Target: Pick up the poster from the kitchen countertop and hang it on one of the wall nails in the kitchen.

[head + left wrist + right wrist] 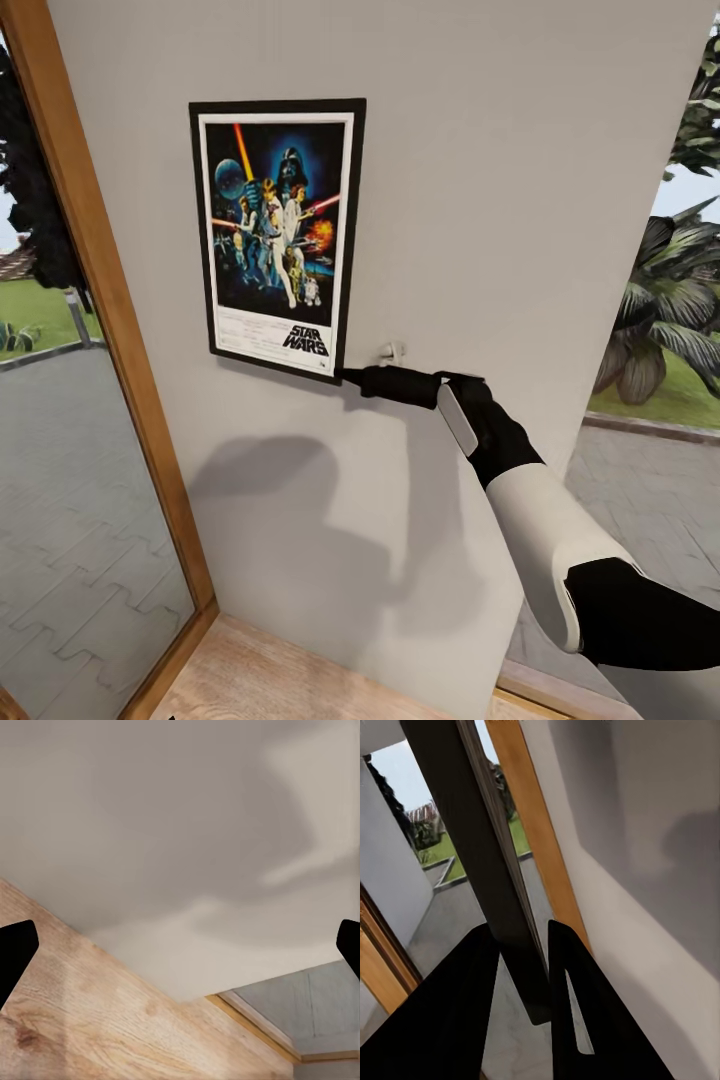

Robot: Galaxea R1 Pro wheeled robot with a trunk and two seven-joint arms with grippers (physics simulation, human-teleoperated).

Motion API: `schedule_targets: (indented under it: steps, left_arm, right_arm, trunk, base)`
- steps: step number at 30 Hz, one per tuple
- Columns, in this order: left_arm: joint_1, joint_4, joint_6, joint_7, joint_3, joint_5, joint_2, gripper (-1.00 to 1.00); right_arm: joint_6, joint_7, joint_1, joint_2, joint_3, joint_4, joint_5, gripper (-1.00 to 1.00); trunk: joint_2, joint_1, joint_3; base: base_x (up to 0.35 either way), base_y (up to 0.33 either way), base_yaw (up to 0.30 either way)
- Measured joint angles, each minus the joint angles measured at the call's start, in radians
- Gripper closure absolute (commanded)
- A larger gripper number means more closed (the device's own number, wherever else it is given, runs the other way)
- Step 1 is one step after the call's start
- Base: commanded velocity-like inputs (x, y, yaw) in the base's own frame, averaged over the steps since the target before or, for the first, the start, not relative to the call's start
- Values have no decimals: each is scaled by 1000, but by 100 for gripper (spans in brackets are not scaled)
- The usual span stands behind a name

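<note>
The poster sits flat against the pale wall, slightly tilted, beside the wooden window frame. The right gripper clamps its lower right corner (2 black fingers pinching the frame edge). The left gripper is spread wide over the wooden floor.

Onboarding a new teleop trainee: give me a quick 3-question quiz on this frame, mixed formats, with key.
1. True or false: the right gripper is shut on the poster's lower right corner.
2. Multiple choice: the poster is (a) flat on a counter, (b) up against the wall, (c) on the floor.
3. Fill in: the small pale nail sticks out of the wall just to the ____ of the poster's lower corner in the head view.

Key: 1 true; 2 b; 3 right.
</note>
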Motion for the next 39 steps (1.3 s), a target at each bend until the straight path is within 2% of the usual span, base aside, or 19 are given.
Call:
schedule_targets:
  steps: [8,39]
  left_arm:
    - [0,0,0,0,0,0,0,-100]
    - [0,0,0,0,0,0,0,-100]
  right_arm:
    - [0,0,0,0,-1,0,-15,100]
    - [0,0,2,0,0,11,-14,100]
  trunk:
    - [0,0,0]
    - [0,0,0]
  base:
    - [0,0,0]
    - [0,0,0]
